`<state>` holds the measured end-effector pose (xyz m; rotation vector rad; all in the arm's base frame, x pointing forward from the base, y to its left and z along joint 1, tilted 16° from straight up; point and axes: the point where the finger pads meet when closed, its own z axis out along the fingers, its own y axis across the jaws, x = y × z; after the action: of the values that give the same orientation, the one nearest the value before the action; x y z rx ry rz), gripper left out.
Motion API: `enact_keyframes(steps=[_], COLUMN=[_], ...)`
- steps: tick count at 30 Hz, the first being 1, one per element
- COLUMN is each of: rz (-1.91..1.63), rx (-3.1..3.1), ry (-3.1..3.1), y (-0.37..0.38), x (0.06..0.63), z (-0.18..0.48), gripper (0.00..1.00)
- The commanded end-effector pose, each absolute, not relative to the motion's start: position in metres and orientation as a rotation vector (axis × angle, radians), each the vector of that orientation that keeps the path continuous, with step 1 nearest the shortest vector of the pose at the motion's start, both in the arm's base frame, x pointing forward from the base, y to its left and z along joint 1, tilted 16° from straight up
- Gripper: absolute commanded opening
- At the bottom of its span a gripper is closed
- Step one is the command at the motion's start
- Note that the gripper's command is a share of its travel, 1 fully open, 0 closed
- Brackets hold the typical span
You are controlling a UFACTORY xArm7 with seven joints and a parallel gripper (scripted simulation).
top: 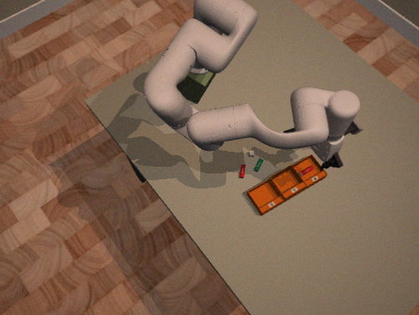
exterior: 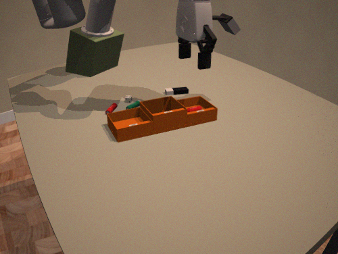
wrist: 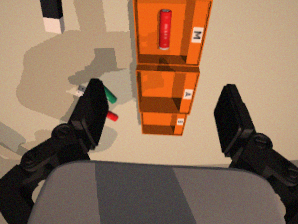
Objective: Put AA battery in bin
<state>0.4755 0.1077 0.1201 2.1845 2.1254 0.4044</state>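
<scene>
Released and empty, the claw (exterior: pixel 195 57) hung well above the table (exterior: pixel 236 175) with its fingers spread wide, nothing between them.

Going left to right in the exterior view, a red AA battery (exterior: pixel 111 108) lay on the table toward the far left corner, with a small white die (exterior: pixel 128 98) and a green battery (exterior: pixel 132 105) just beside it. Next came the row of three joined orange bins (exterior: pixel 135 130). Behind the row, nearer the far edge, lay a black-and-white block (exterior: pixel 176 90). A second red AA battery (exterior: pixel 194 109) lay flat inside the right-hand bin (exterior: pixel 206 116), resting on its floor.

Each bin carried a small white label on its wall. In the wrist view the label (wrist: pixel 197 34) on the bin holding the battery showed a dark mark that looked like an M, though it was too small to be sure; the middle bin's showed an A, and the third was hard to read.

My judgement: the drop and release were done. What remained was to keep clear of the bins and confirm everything lay still.
</scene>
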Motion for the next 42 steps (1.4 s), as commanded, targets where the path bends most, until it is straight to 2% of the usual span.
enact_keyframes(steps=[1, 16, 42], rz=[0.408, 0.408, 0.408], rx=[2.184, 2.184, 2.184], ry=[2.122, 2.122, 2.122], y=[0.104, 0.098, 0.098], x=[0.471, 0.459, 0.459], z=[0.142, 0.191, 0.191], gripper=[1.00, 1.00, 1.00])
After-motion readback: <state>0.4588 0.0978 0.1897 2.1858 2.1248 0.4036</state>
